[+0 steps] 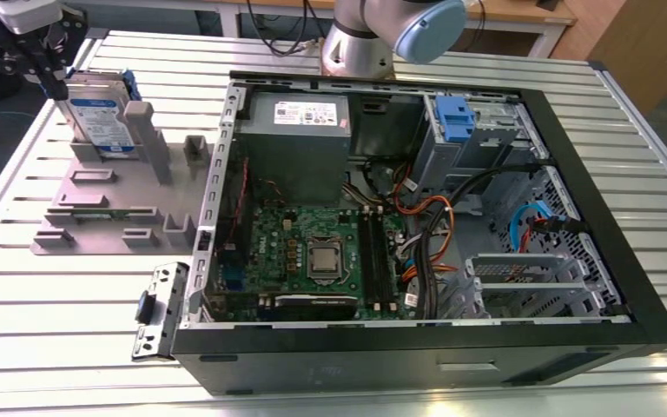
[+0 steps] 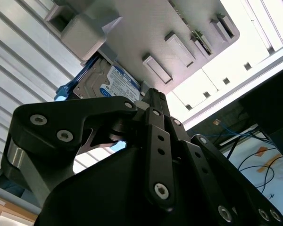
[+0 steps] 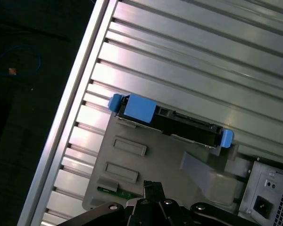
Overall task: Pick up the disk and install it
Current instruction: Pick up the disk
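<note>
Found disk upright in slot of grey rack on surface, on the exterior view's left of computer case. Noted claw closed together, empty, near disk's top edge. Recorded another blue caddy in case's drive bay.

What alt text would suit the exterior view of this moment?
The gripper hangs close above the disk, which stands upright in a grey fixture on a slatted metal table. An open computer case lies to the exterior view's right.

Arm extended, gripper pointing down.
</note>
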Controlling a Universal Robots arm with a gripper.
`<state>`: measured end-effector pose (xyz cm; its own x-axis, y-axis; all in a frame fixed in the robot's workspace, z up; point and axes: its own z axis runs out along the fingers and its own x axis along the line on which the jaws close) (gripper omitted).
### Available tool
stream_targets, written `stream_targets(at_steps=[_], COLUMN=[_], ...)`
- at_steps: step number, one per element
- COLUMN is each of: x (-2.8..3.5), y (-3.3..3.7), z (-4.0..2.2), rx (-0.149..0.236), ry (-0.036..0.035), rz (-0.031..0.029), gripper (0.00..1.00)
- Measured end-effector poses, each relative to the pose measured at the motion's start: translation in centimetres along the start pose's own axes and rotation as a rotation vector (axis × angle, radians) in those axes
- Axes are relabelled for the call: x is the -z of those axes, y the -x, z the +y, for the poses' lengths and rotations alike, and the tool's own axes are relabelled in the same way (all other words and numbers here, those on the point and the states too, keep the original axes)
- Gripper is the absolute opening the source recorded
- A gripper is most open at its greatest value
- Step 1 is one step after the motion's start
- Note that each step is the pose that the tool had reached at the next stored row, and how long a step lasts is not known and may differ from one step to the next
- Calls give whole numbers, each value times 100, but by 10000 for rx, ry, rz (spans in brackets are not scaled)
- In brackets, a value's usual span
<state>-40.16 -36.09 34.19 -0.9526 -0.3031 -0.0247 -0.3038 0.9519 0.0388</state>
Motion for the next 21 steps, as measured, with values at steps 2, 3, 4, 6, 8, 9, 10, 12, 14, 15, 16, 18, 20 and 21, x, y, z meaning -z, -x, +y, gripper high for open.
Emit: stream_targets(at_steps=[2, 3, 4, 6, 8, 9, 10, 12, 14, 15, 16, 18, 20, 21], x=[0, 0, 0, 0, 0, 0, 0, 0, 0, 0, 0, 0, 0, 0], y=[0, 0, 0, 0, 0, 0, 0, 0, 0, 0, 0, 0, 0, 0], z=[0, 0, 0, 0, 0, 0, 0, 0, 0, 0, 0, 0, 0, 0], rx=[32, 48, 64, 98, 131, 148, 164, 197, 231, 247, 264, 297, 333, 350], ry=[1, 1, 1, 2, 3, 3, 4, 5, 6, 6, 7, 7, 8, 9], rz=[1, 1, 3, 4, 5, 6, 6, 8, 9, 10, 11, 11, 13, 13], gripper=[10, 10, 10, 10, 10, 10, 10, 10, 10, 10, 10, 10, 10, 10])
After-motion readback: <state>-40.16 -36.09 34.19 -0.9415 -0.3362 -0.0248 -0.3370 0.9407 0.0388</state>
